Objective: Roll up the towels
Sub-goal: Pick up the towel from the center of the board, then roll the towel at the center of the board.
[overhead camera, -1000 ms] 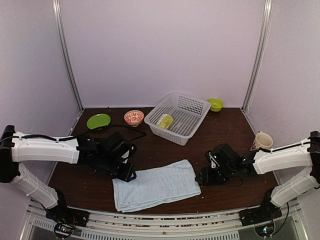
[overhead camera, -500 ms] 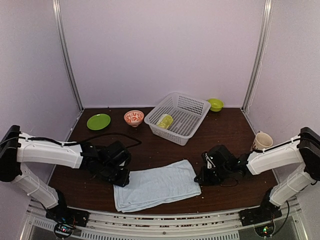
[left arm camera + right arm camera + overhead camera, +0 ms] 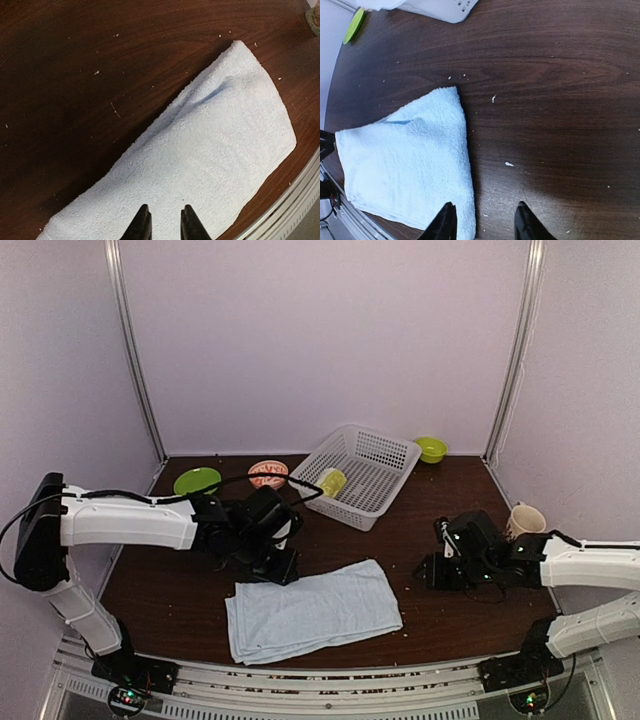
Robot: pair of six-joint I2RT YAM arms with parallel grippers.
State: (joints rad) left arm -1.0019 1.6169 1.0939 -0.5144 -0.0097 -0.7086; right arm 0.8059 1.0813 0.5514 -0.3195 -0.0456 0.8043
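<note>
Risks, biggest first:
- The table (image 3: 450, 510) is bare dark wood. If an arm drags instead of lifting, I'd expect the whole blue towel (image 3: 313, 610) to slide rather than roll.
- The blue towel lies flat on the near side of the basket (image 3: 395, 455), toward the arm bases. It is folded to a strip and not yet rolled.
- A roll needs both ends moving together. The arms sit unevenly, so starting like this likely gives a skewed, cone-shaped roll.
- The layers are folded, so a shallow pinch may take only the top ply and open the fold.
- The green towel (image 3: 329, 481) sits bundled inside the basket, at its left end. It looks done, so low risk unless the basket gets knocked.

Pose:
- The left arm (image 3: 130, 525) comes in from near-left of the basket, stretched low, with the wrist pitched down.
- The left gripper (image 3: 277, 565) is over the blue towel's basket-facing edge, at the left end. Its fingers are nearly together with a thin gap, and nothing is clasped. The wrist view shows cloth under the tips.
- The right arm (image 3: 590, 565) lies low, near-right of the basket.
- The right gripper (image 3: 432, 573) is on the near-right side of the basket, just off the blue towel's right end and apart from the cloth. Its fingers are spread and empty.
</note>
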